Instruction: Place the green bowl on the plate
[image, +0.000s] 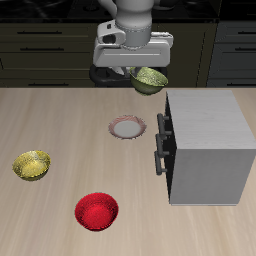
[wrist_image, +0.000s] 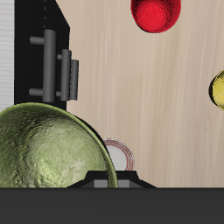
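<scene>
Olive-green, the green bowl (image: 151, 80) hangs tilted, clamped in the end effector (image: 140, 70).

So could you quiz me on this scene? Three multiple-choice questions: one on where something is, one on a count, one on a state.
1. Where is the green bowl?
A. up in the air at the gripper
B. on the plate
C. beside the red bowl

2. How many bowls are in view?
A. two
B. three
C. four

3. The plate is:
A. stacked with bowls
B. bare
C. overturned

Answers:
1 A, it hangs above the table under the arm.
2 B, green, yellow bowl and red bowl.
3 B, nothing lies on it.
</scene>
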